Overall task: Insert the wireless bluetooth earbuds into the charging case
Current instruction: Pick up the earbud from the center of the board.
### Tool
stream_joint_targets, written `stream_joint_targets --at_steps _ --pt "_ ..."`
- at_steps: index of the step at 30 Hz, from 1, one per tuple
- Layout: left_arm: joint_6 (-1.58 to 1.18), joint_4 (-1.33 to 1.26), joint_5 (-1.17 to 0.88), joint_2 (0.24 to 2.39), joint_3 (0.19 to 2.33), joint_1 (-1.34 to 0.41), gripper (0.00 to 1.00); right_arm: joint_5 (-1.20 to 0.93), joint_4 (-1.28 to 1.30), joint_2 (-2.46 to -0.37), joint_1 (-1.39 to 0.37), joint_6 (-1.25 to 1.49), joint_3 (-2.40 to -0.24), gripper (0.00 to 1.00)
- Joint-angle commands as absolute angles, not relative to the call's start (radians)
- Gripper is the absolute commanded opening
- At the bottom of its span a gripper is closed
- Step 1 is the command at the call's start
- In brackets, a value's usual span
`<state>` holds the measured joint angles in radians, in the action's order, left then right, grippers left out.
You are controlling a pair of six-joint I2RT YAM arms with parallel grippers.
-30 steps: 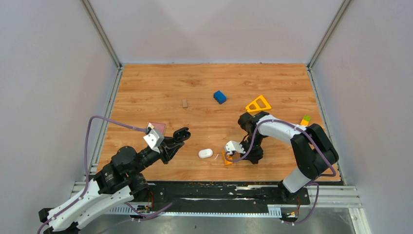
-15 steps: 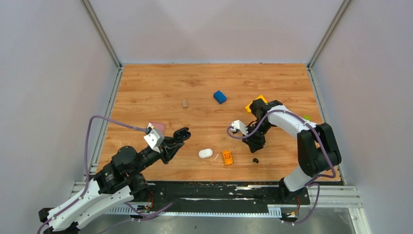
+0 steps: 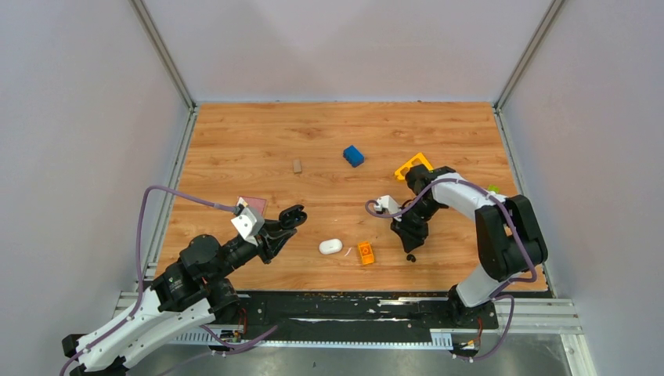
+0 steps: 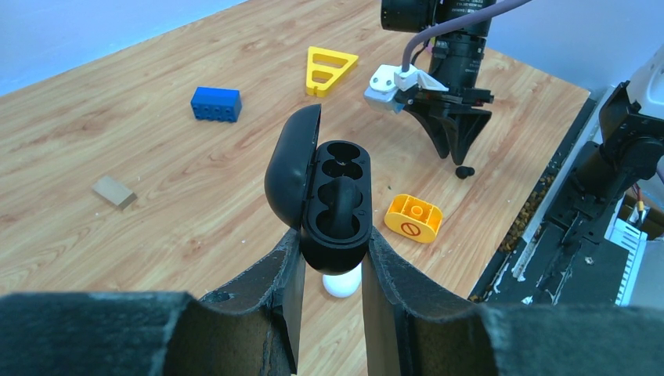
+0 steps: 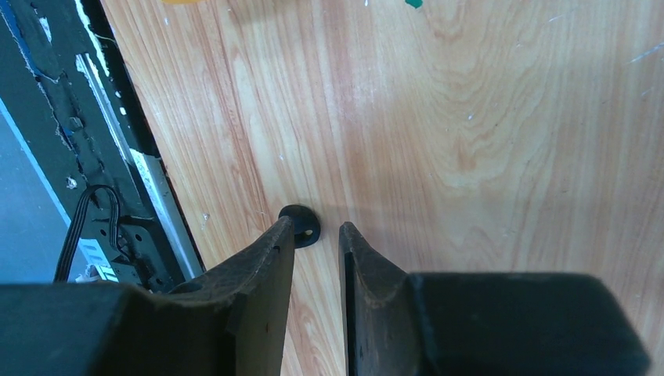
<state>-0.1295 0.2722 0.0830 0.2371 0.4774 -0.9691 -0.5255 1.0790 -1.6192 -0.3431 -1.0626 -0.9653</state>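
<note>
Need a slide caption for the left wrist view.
Left gripper grips the open black charging case; beyond it the right gripper points down at a black earbud on the table.

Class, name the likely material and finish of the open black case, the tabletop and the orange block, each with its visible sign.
The case: probably moulded plastic, matt black; smooth rounded shell with a soft, dull sheen.
The tabletop: wood or wood-look laminate, semi-gloss; grain runs in plank strips.
The orange block: likely hard plastic, fairly glossy; even colour and moulded studs.
</note>
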Motion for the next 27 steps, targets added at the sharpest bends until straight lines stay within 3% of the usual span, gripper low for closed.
stream_joint_targets --at_steps 1,27 --pt "-0.141 0.245 0.075 0.242 0.483 -0.974 0.01 -0.545 1.058 -1.629 -0.326 -1.049 -0.965 0.28" --pt "-0.142 0.242 0.069 0.249 0.482 -0.974 0.02 -0.540 1.050 -1.617 -0.317 -1.054 -0.887 0.25"
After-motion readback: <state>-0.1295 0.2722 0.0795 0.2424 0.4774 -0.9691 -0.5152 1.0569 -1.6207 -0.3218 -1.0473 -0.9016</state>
